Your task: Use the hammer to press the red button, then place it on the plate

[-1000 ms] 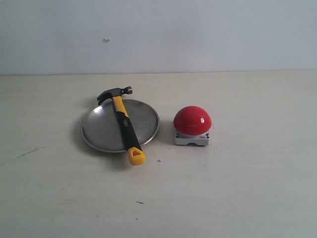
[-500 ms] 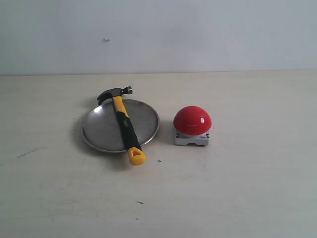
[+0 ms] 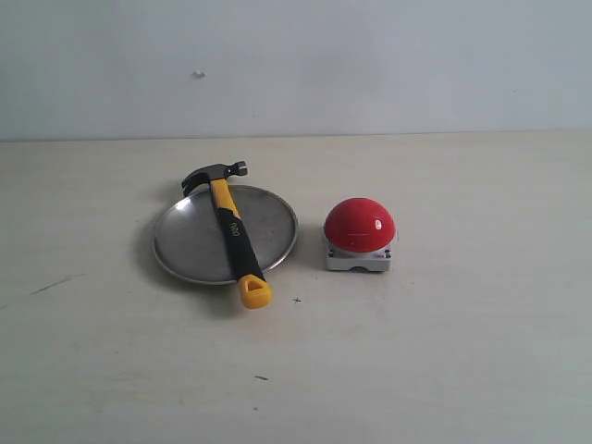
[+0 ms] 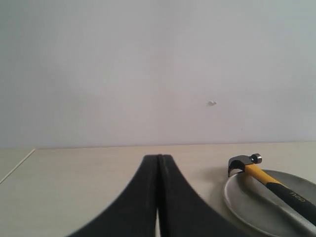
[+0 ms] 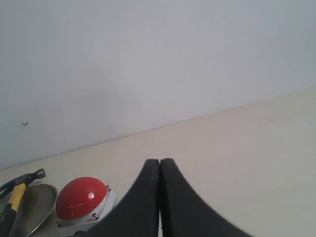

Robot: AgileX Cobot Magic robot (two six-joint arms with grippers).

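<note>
Nothing moved since the earlier frames: the hammer (image 3: 229, 233), the plate (image 3: 185, 245) and the red button (image 3: 359, 225) all sat as before. The hammer lay slantwise across the plate, dark head past the far rim, yellow loop hanging over the near rim. The red button stood just beside the plate on its right, not touching it, on the table (image 3: 444, 351). I couldn't tell whether it had been pressed. If not, pickup came first, I judged: open up, straddle the black grip crosswise near mid-handle, lift straight so the plate didn't drag, then bring the head down on the dome's top. My left pincer (image 4: 159, 197) had its jaws pressed together, holding and touching nothing. My right pincer (image 5: 160, 197) was the same.
</note>
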